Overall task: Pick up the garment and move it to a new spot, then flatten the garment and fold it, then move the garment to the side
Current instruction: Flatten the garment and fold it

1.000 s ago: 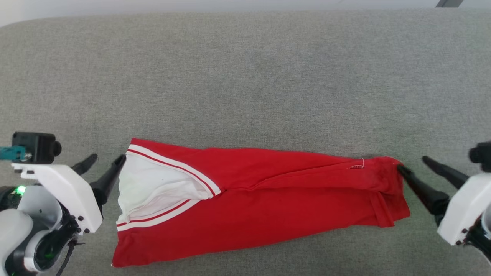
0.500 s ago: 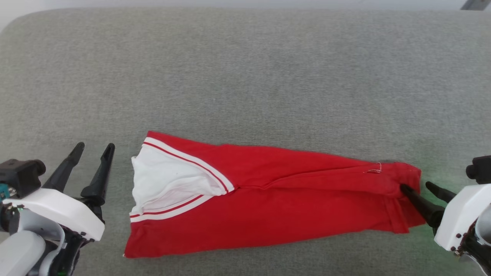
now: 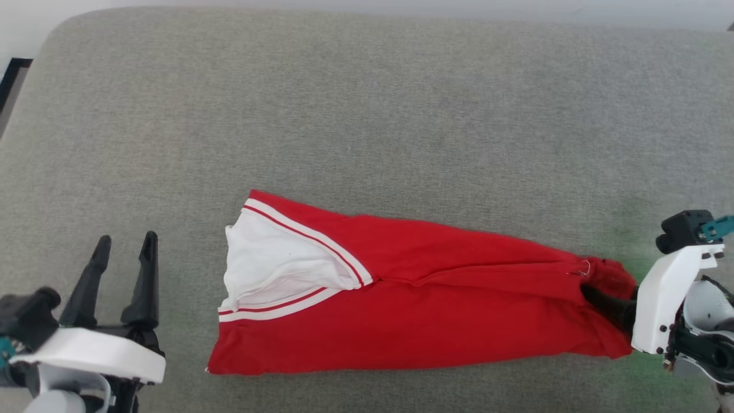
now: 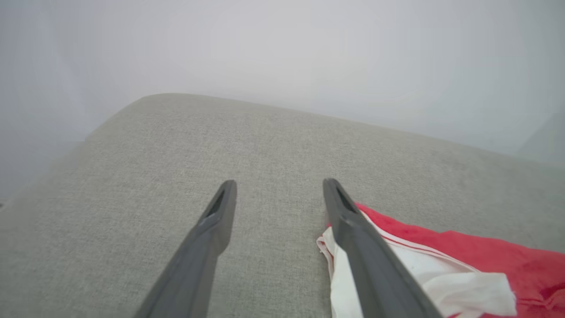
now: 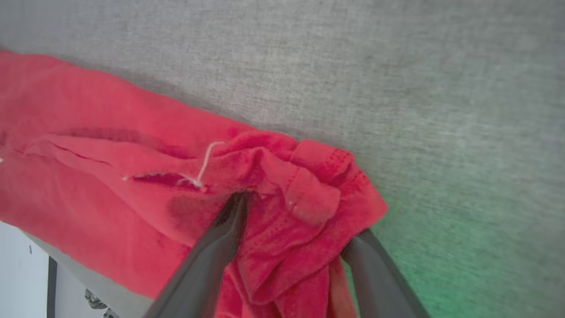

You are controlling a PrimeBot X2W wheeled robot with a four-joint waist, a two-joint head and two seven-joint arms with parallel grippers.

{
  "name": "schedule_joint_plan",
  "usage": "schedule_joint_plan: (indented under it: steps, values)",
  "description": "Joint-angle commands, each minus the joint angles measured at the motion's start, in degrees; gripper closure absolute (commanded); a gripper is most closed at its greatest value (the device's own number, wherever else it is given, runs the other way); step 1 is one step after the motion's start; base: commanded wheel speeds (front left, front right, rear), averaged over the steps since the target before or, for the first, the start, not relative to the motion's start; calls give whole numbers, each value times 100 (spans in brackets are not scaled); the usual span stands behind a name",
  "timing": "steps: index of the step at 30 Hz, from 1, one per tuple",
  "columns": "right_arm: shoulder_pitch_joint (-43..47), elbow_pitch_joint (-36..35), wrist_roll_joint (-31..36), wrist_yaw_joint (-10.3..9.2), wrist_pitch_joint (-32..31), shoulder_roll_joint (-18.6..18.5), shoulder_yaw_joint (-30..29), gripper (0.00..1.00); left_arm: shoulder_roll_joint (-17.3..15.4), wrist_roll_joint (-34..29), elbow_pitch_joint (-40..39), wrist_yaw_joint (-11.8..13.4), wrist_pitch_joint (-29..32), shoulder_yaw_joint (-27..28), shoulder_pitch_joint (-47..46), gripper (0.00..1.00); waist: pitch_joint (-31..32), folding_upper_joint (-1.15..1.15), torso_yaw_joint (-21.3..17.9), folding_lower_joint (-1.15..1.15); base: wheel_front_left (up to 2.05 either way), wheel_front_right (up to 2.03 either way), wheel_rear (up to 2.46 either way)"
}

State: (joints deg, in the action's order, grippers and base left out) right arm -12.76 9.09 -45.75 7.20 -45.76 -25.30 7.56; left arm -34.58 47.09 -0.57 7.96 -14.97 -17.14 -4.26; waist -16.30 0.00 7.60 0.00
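Since the earlier frame the right end effector (image 5: 298,216) has pushed in from the edge of the shirt (image 3: 436,304) onto its hem (image 5: 318,190). The camera has also shifted, so ignore the shirt's slide across the head view. The hem is now bunched up between the two right fingers, which stand spread wide around the wad and are not yet clamped on it. The left end effector (image 3: 127,236) has backed off from the white sleeve (image 3: 275,269). It is released and holds nothing, standing apart from the shirt over bare grey tabletop (image 3: 367,115). The shirt lies as a long narrow strip across the near part of the tabletop, sleeve end to the robot's left and hem end to its right. Judgement: the lengthwise fold looks done. The right side is setting up a grab on the hem, probably to fold it across toward the sleeve end. The risk is that the bunched hem gives a messy, uneven fold.
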Motion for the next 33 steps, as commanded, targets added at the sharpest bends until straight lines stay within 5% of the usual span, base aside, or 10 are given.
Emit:
schedule_joint_plan:
  steps: [1,17,25,33]
  values:
    - [117,159,-220,51,-214,263,385,100,195,-234,52,-158,-26,222,143,0,24,0,51,0,0,0,0]
    - [-220,-123,-986,40,-260,-542,-617,100,1891,-1488,289,-1321,-27,1816,712,0,253,0,-18,0,0,0,0]
    - [-312,340,-645,40,-267,-975,-1255,100,2343,-1783,370,-1519,-26,2101,672,0,295,0,-155,0,0,0,0]
    - [-517,841,-320,27,-262,-1150,-1508,100,2445,-1804,351,-1544,-27,2085,560,0,294,0,-236,0,0,0,0]
